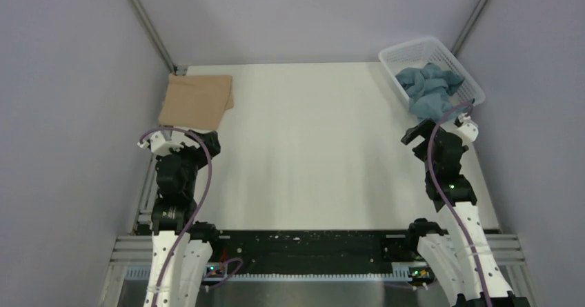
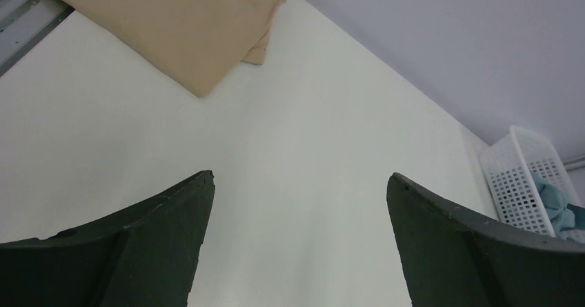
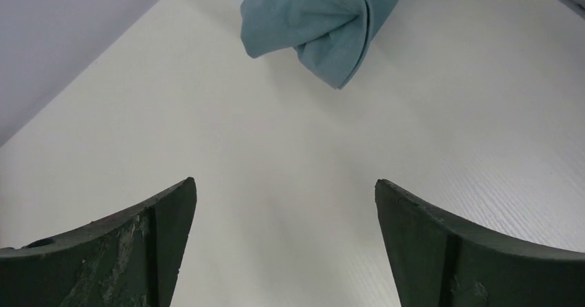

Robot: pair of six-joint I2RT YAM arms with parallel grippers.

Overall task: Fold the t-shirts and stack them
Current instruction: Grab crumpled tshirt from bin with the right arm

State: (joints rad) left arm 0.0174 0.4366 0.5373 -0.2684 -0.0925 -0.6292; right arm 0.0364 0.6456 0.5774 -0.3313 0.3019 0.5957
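Closest to the lens is my left tool (image 2: 300,179), its two dark jaws spread wide with nothing between them but bare white counter (image 2: 296,114). My right tool (image 3: 285,183) is the same: jaws apart, released, gripping nothing, poised over the counter. Ahead of the left tool, at the far left corner, lies the tan shirt (image 2: 172,24). It is folded flat into a neat, roughly square pad with smooth faces and clean edges, and a lower layer peeks out a little along its right side. From above, my left tool sits just at the near edge of that pad; from the wrist, the cloth lies apart from the jaws. The teal shirt (image 1: 431,86) is at the far right corner, unfolded, bunched into soft lumps and creases inside the white mesh basket (image 1: 414,48). A rumpled lobe of it spills over the basket's near end toward my right tool. From the right wrist that lobe shows as a twisted fold of dusty blue cloth hanging over the basket's rim, ahead of the jaws and not touching them.
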